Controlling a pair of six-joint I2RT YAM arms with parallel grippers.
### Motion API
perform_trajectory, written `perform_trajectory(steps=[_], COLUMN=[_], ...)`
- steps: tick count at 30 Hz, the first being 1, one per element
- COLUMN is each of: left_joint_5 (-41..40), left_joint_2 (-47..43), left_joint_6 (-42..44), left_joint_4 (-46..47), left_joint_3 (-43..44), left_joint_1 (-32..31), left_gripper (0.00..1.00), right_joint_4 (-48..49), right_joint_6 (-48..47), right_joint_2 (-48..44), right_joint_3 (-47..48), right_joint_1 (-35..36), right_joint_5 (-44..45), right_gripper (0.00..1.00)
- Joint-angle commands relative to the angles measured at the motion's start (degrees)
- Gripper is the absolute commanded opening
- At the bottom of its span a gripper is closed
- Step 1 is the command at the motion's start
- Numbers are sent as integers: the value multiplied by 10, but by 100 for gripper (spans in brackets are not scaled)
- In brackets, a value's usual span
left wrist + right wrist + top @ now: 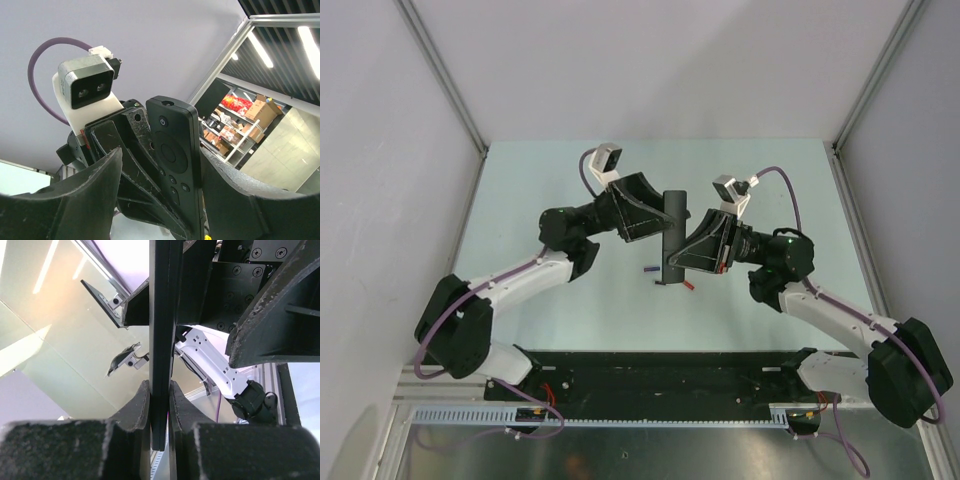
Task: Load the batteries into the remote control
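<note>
The remote control (675, 212) is a slim black bar held up above the table between both grippers. My right gripper (678, 262) is shut on its lower end; in the right wrist view both pads (140, 405) press its broad faces (161, 315). My left gripper (660, 222) is open around its upper part. In the left wrist view the remote's thin edge (172, 150) rests against one finger (235, 195) and stands apart from the other (80, 200). A blue-purple battery (649, 269) and a red battery (689, 286) lie on the table below. A small dark piece (665, 283) lies between them.
The pale green table (550, 180) is walled in by grey panels at the left, back and right. A black base plate (660, 375) with both arm mounts runs along the near edge. The right arm's wrist camera (85, 87) faces the left wrist view.
</note>
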Motion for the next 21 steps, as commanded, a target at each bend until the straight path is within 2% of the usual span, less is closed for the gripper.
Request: perform_trajectory(steps=[1,3,4,6,7,8,9,10,11,12,13,14,16,21], left_joint_5=[22,30,34,40,41,43,48,51,64,70,73,74,68,67], left_joint_2=[7,6,3,-5,-15,-19,-23,-30,-32,-37,-43,-57,-72,-92], left_joint_6=[-2,-8,-8,-8,-7,-6,-4,-2,4,28,45,62,111,159], left_joint_4=[109,109,109,109,109,109,104,99,76,54,27,-25,-63,-144], left_joint_3=[-7,-13,-17,-36,-43,-56,-62,-65,-69,-69,-69,-73,-81,-83], left_joint_1=[6,14,17,31,38,48,53,56,59,59,59,59,59,58], left_gripper=[66,66,66,66,67,67,69,70,73,72,71,71,71,70], right_joint_4=[143,99,37,-61,-186,-253,-319,-434,-485,-531,-602,-635,-704,-766], right_joint_6=[1,-19,-34,-119,-162,-203,-291,-329,-360,-420,-440,-462,-504,-526], right_joint_2=[-19,-33,-43,-86,-102,-117,-142,-150,-156,-161,-159,-159,-154,-136], right_joint_3=[23,22,23,24,29,39,62,76,88,100,124,133,151,153], right_joint_1=[-2,-9,-11,-12,-12,-9,0,6,12,21,26,30,44,56], right_joint_5=[-19,-26,-28,-22,-18,-12,3,13,40,52,66,92,112,151], right_gripper=[0,0,0,0,0,0,0,0,0,0,0,0,0,0])
